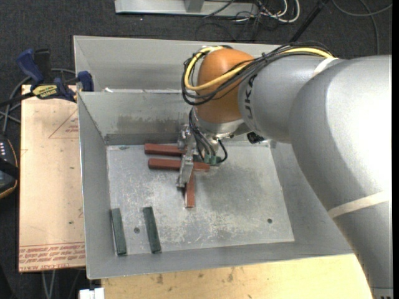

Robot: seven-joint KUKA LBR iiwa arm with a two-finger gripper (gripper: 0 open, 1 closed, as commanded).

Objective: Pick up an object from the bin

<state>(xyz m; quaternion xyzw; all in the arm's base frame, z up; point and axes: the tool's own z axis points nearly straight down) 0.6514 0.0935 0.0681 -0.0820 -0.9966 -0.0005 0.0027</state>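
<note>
my hand [186, 176] is down low in the middle of the bin [249, 223], pointing straight at its floor, with its tip right among 3 red-brown bars [167, 163]. i cannot tell how far open it is, nor whether it has hold of anything, because my own wrist hides much of it.

the near bar [189, 196] shows from just under the tip of my hand and runs toward the front wall, flat on the floor. the other 2 lie crosswise on the view's left of my hand. these are the upper bar [162, 148] and the lower bar [163, 164], parallel and close beside each other, their right ends reaching in under my hand.

above my hand sits the round orange cover [221, 83] of my wrist, with yellow cables [199, 73] looped over it. behind that my thick grey arm [324, 123] comes in from the view's right across the bin's right wall and bends down at the wrist.

farther out, near the front left corner, 2 dark green bars [118, 231] lie flat side by side with a gap between them, roughly parallel, well apart from my hand and from the red-brown ones.
</note>
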